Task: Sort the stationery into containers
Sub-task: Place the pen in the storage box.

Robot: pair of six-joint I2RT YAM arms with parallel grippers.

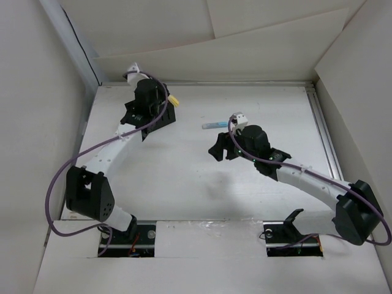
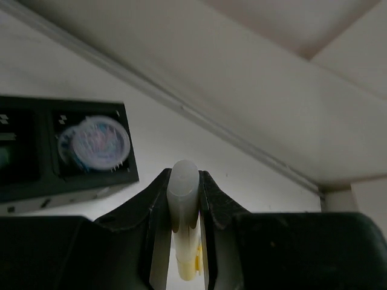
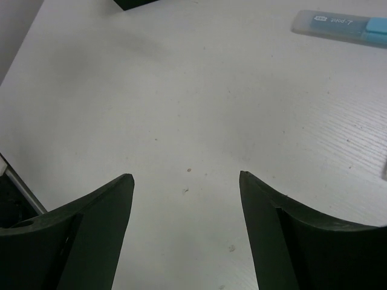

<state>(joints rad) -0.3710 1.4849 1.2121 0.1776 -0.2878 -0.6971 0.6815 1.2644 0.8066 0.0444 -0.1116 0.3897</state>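
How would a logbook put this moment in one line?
left hand: shut on yellow stick | right hand: open, empty | light blue stick: on table

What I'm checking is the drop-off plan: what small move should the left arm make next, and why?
Probably shift the left gripper over the organizer before releasing: it is shut on the yellow stick, the organizer lies off to one side in its wrist view, and the round white cylinder occupies one compartment.
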